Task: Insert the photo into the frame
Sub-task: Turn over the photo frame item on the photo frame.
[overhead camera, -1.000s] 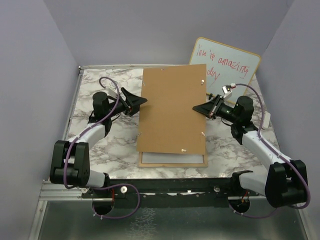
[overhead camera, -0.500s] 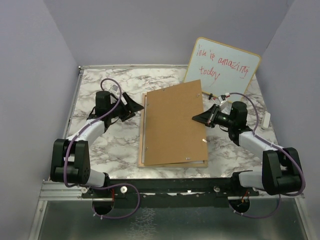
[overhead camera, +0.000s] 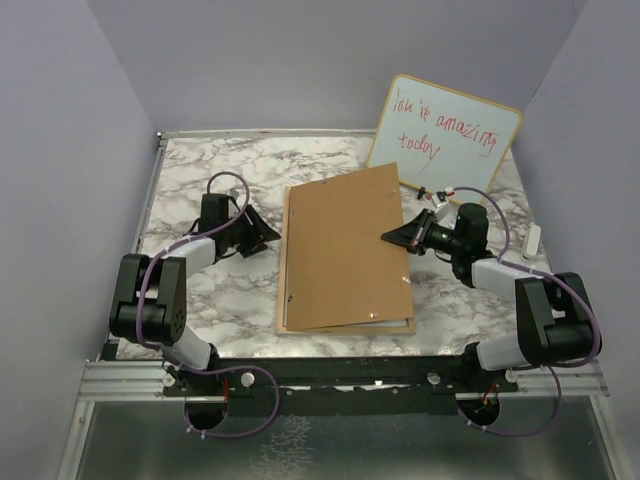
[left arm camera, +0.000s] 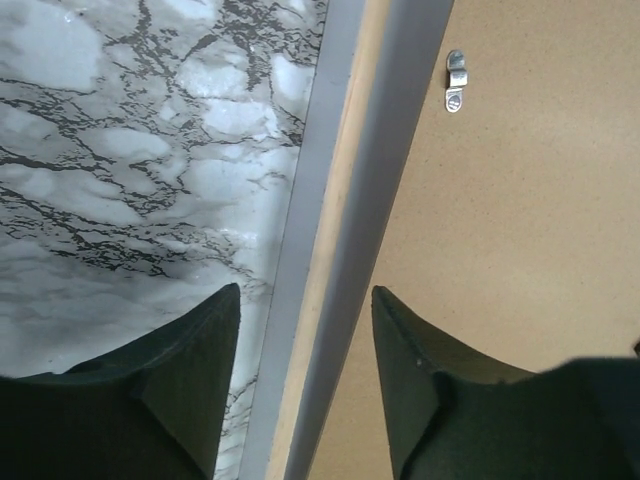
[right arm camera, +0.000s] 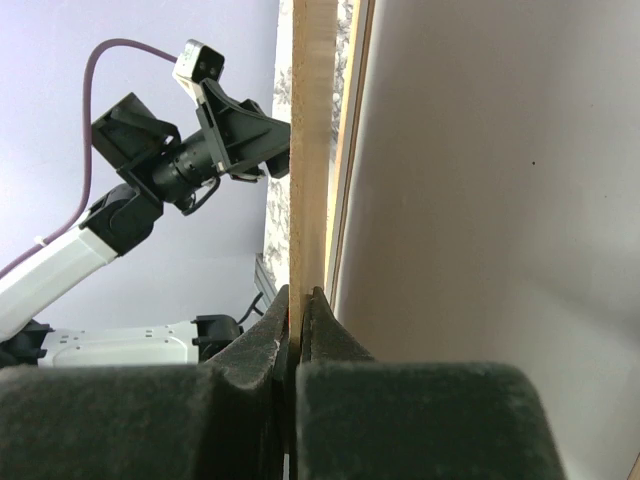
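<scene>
The brown backing board [overhead camera: 345, 250] lies over the frame [overhead camera: 283, 285], whose left and front rails show under it. My right gripper [overhead camera: 392, 238] is shut on the board's right edge, seen edge-on in the right wrist view [right arm camera: 308, 150], where my right gripper [right arm camera: 303, 292] pinches it. My left gripper [overhead camera: 268, 232] is open at the frame's left rail. In the left wrist view my left gripper [left arm camera: 305, 300] straddles the pale rail [left arm camera: 300, 250], with the board [left arm camera: 520, 200] to its right. The photo is hidden.
A wood-rimmed whiteboard [overhead camera: 445, 135] with red writing leans on the back wall at the right. A small metal turn clip [left arm camera: 456, 80] sits on the board. Marble tabletop [overhead camera: 200, 290] surrounds the frame; grey walls enclose the sides.
The backing board has come down from a raised position to lie over the frame. Both arms have lowered. My left gripper has let go of the board's left edge.
</scene>
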Controlling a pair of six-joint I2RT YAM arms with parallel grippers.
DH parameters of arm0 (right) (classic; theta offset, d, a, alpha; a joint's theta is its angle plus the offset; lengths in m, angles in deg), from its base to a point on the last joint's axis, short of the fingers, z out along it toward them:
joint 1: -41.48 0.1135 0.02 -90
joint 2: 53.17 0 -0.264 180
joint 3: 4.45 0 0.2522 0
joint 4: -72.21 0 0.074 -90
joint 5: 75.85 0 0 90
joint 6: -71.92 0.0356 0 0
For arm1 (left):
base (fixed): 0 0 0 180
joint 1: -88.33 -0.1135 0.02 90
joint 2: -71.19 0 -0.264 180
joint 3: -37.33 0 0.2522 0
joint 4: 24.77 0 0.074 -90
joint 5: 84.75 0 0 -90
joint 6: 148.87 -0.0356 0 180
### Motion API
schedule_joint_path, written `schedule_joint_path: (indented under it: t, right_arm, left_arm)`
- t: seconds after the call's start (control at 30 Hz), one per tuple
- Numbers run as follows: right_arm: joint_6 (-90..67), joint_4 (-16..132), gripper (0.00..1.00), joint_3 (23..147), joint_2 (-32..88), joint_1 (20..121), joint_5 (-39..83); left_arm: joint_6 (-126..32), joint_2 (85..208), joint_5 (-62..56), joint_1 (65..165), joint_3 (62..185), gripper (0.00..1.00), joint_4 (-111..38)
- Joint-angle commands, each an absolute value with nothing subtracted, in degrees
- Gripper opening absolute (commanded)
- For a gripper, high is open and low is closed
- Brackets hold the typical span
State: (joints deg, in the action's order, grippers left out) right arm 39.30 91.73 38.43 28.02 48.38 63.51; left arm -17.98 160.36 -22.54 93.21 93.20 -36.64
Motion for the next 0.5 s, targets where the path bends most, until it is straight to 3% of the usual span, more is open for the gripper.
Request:
schedule_joint_path:
  t: [0.0, 0.23, 0.47]
  right_arm:
    - [41.48, 98.77, 0.01, 38.18, 29.46, 48.09, 65.05]
    - [42.03, 99.95, 0.01, 36.9, 31.17, 48.09, 63.19]
    - [41.38, 100.28, 0.01, 36.8, 32.46, 48.12, 61.53]
  left_arm:
    - [-19.49, 162.52, -20.6, 93.87, 91.93, 0.53, -36.01]
    - [-19.82, 164.49, -20.17, 95.15, 91.03, 0.41, -34.97]
    - [-20.55, 165.27, -18.48, 95.57, 91.22, 0.37, -35.83]
